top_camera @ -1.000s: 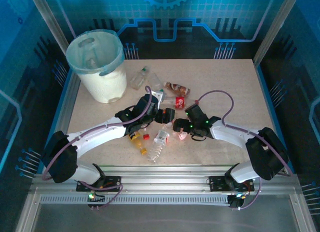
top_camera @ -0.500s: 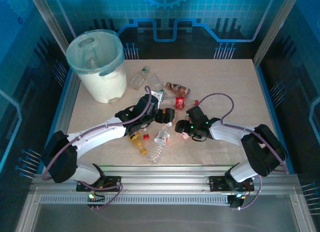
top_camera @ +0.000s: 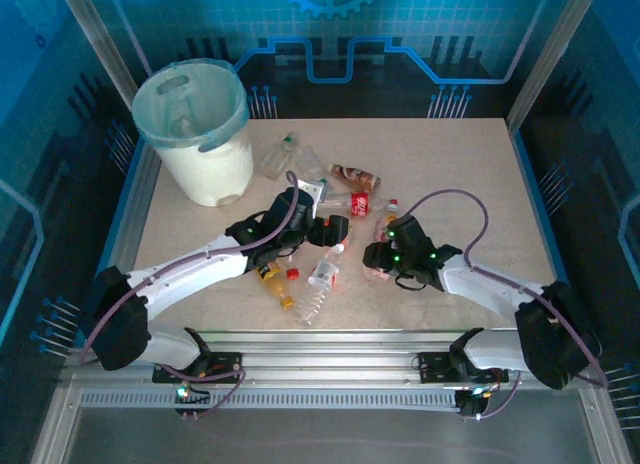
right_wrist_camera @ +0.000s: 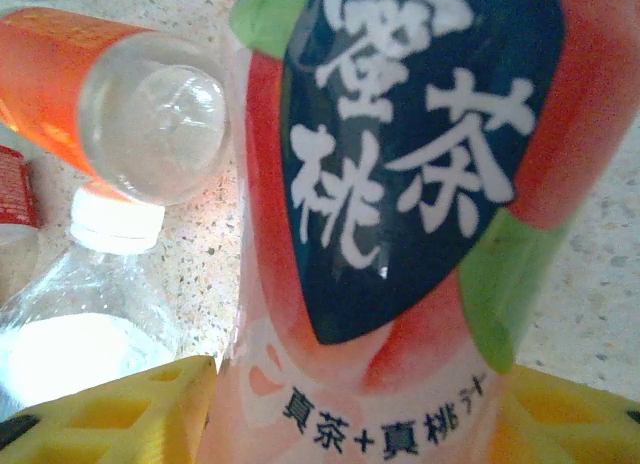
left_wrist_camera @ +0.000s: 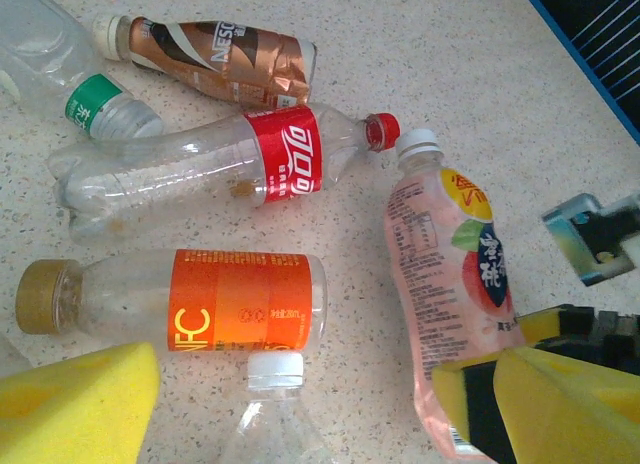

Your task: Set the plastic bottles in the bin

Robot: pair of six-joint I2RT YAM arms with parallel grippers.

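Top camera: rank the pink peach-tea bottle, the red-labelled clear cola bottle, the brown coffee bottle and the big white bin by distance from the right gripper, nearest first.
From the right gripper:
1. pink peach-tea bottle: between its fingers.
2. red-labelled clear cola bottle: just beyond it, slightly left.
3. brown coffee bottle: farther back, behind the cola bottle.
4. white bin: far-left corner of the table.

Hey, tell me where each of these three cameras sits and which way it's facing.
Top external: fixed above and behind the bases, looking down over the table to the bin at far left; left arm and right arm in full.
Left wrist: on the left end effector, looking down at the lying pink peach tea bottle and orange-label bottle; its yellow pads at bottom corners.
Right wrist: on the right end effector, close against the pink peach tea bottle between its yellow pads.
Shared: both wrist views hold those two bottles.
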